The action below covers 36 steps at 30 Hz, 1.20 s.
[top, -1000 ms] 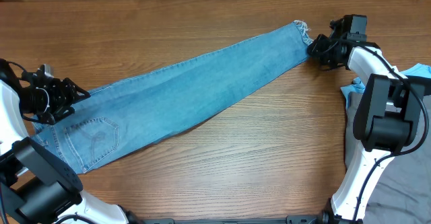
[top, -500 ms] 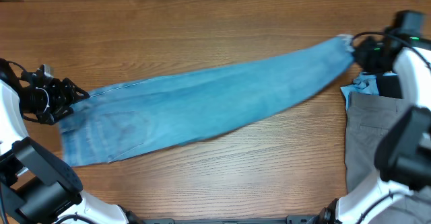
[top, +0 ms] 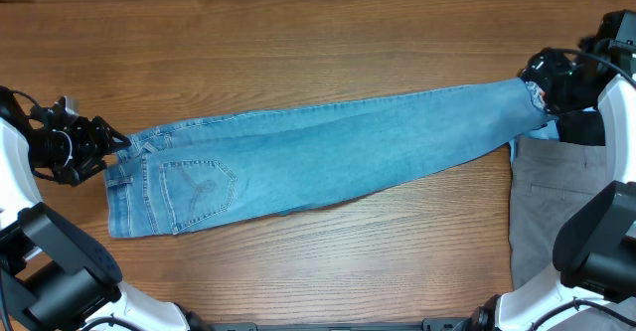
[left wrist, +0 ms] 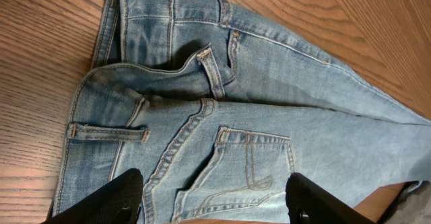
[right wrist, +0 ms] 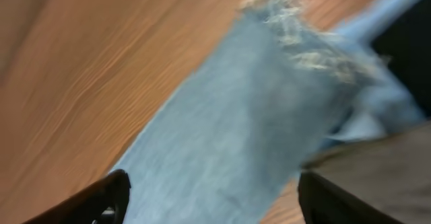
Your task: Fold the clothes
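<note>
The light blue jeans (top: 328, 152) lie stretched out flat across the wooden table, waist at the left and leg end at the right. A stitched back pocket (top: 194, 187) faces up. My left gripper (top: 114, 144) hovers open at the waistband, its fingers spread wide over the pocket (left wrist: 249, 170) and belt loops, holding nothing. My right gripper (top: 537, 82) is open above the leg end. In the right wrist view, which is blurred, the denim leg (right wrist: 236, 116) runs between the spread fingers (right wrist: 101, 200) and the frayed hem (right wrist: 296, 29) lies free ahead.
Plain grey trousers (top: 556, 202) lie at the right edge under the right arm, with a black garment (top: 586, 127) and a sliver of pale blue cloth (top: 514, 144) beside them. Bare wood table (top: 298, 33) stretches behind the jeans.
The right gripper dragged the leg end right and toward the front, then opened and let go of the hem. The jeans now lie flat, back pocket up. The left arm stayed put.
</note>
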### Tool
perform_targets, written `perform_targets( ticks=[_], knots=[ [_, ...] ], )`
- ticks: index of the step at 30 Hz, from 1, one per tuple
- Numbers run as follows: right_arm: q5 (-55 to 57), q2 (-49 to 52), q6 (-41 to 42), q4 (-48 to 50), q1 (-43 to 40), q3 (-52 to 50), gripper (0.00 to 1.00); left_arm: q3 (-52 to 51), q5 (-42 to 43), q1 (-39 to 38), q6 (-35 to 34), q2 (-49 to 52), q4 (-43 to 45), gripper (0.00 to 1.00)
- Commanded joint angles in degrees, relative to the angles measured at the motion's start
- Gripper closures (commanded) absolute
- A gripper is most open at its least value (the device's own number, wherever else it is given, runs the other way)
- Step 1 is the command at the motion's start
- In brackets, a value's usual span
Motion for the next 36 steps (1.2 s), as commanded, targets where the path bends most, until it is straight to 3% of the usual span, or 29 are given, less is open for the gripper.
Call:
perform_targets(
  ticks=[1,6,13,16,19,22,26,34,36],
  knots=[
    [-13.79,0.09,-9.84,0.26,3.37,0.46,0.22,1.22,-0.48,-0.07,1.55,-1.68,0.09,0.29],
    [-14.05,0.09,-12.39,0.33,12.46,0.46,0.26,1.22,-0.48,-0.07,1.55,-1.68,0.02,0.29],
    [3.04,0.11,10.93,1.57,27.87,0.42,0.23,1.22,-0.46,-0.07,1.55,-1.68,-0.17,0.29],
    [4.76,0.11,17.33,4.66,32.98,0.39,0.19,1.22,-0.28,-0.07,1.53,-1.68,-0.20,0.28],
    [6.54,0.63,24.33,8.26,36.48,0.39,0.22,1.22,-0.28,-0.07,1.53,-1.68,-0.42,0.29],
    [10.14,2.25,31.61,9.18,38.21,0.39,0.25,1.22,-0.28,-0.07,1.51,-1.68,-0.70,0.29],
    [9.92,6.58,35.30,9.84,38.42,0.39,0.28,1.22,-0.28,-0.09,1.51,-1.68,-1.09,0.29],
    [6.51,14.82,34.75,14.43,38.42,0.39,0.33,1.22,-0.28,-0.11,1.07,-1.68,-1.64,0.29],
    [6.51,15.72,34.77,15.41,38.42,0.39,0.38,1.22,-0.28,-0.26,1.07,-1.68,-1.68,0.29]
  ],
)
